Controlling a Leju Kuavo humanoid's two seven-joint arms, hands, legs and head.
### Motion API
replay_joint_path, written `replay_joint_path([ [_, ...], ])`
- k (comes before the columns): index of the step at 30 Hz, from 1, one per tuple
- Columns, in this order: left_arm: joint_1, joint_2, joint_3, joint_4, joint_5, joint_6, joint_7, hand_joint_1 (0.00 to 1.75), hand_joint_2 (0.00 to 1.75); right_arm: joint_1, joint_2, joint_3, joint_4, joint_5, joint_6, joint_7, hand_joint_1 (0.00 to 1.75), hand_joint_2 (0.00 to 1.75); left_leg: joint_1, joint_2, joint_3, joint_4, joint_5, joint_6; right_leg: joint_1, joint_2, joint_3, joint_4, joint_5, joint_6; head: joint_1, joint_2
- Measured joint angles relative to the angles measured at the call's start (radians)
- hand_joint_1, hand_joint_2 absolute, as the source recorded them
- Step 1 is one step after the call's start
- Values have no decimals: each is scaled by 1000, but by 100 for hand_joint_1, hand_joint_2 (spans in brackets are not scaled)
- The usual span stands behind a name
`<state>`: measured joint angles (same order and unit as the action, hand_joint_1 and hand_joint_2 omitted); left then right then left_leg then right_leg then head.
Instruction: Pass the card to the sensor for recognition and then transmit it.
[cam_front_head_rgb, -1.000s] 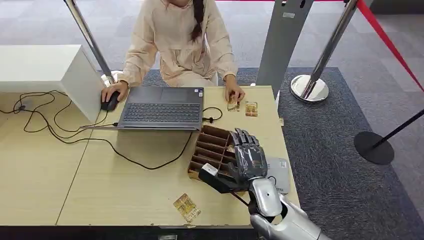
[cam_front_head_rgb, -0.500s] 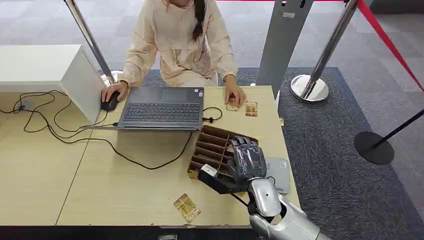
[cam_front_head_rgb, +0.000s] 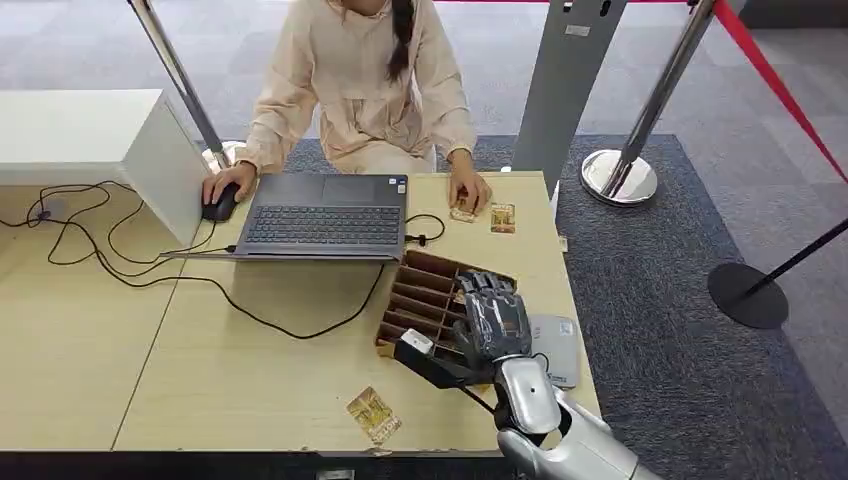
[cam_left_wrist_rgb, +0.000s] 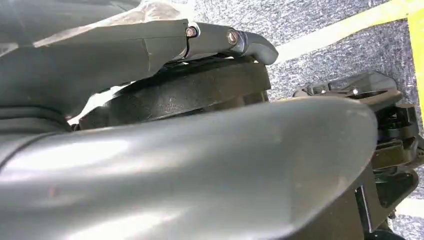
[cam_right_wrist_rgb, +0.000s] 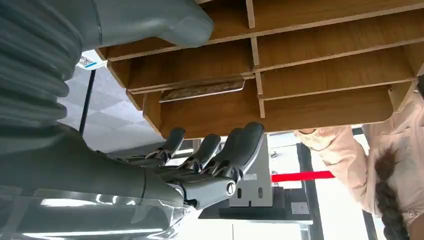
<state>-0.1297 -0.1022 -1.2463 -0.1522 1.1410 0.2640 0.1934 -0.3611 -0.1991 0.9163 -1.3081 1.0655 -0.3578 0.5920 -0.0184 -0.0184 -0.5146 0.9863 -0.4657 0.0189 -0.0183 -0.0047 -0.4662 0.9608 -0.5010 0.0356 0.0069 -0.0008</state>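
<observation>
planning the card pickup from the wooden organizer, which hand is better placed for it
Right. The right hand hovers directly over the slotted wooden organizer, fingers beside the slot holding a card. The left hand seems to hang toward the carpeted floor.

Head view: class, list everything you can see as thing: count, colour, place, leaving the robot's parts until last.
Rack: one, brown, table's right part.
Cards: three, gold; one at near edge, two by person's hand.
Sensor: one, grey, right of rack.
Laptop: one, grey, before person.
Mouse: one, black, under person's hand.
Cables: black, table's left.
Box: one, white, far left.
Table: one, light wood.
Person: one, beige top, seated opposite.
Right hand: dark grey, over rack.
</observation>
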Motion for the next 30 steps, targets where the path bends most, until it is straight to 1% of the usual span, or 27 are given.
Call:
replay_joint_path([
  [4,0,0,0,0,0,0,0,0,0,0,0,0,0,0,0,0,56,175,0,0,0,0,0,0,0,0,0,0,0,0,0,0],
  [14,0,0,0,0,3,0,0,0,0,0,1,0,0,0,0,-1,59,175,0,0,0,0,0,0,0,0,0,0,0,0,0,0],
  [15,0,0,0,0,3,0,0,0,0,0,2,0,0,0,0,-2,58,175,0,0,0,0,0,0,0,0,0,0,0,0,0,0],
  [23,0,0,0,0,3,-1,0,0,0,0,4,0,0,1,0,-2,61,175,0,0,0,0,0,0,0,0,0,0,0,0,0,0],
  [30,0,0,0,0,6,-2,0,0,0,0,5,1,0,1,6,-2,68,175,0,0,0,0,0,0,0,0,0,0,0,0,0,0],
])
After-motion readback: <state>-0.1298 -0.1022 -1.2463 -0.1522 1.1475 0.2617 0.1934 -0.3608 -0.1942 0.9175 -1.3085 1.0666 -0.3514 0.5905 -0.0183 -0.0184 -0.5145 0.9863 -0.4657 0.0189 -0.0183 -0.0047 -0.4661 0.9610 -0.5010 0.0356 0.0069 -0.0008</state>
